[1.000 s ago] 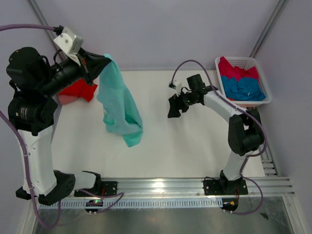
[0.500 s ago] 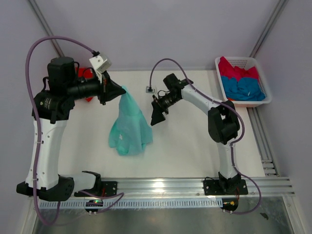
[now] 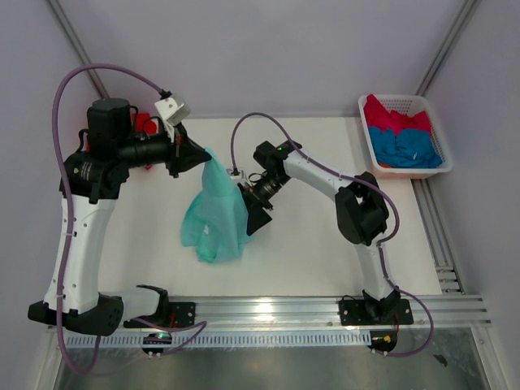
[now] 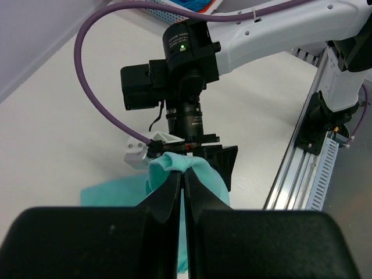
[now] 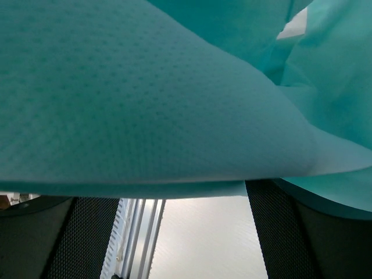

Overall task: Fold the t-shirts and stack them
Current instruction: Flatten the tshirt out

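Saw one soft, dimpled mint t-shirt (image 3: 213,219) hanging cone-shaped, pinched tight in left fingers (image 4: 168,197); right fingers (image 5: 87,244) spread wide just beside it.

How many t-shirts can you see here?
4: a mint-teal t-shirt hanging from the left claw, a red t-shirt at far left, and a crimson-pink t-shirt and blue t-shirt in the white basket, which may hide more.

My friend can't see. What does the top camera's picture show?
The left gripper holds a mint-teal t-shirt up by a pinched bit, its bottom heaped on the white table. The open right gripper reaches against the cloth. A white basket far right holds more t-shirts.
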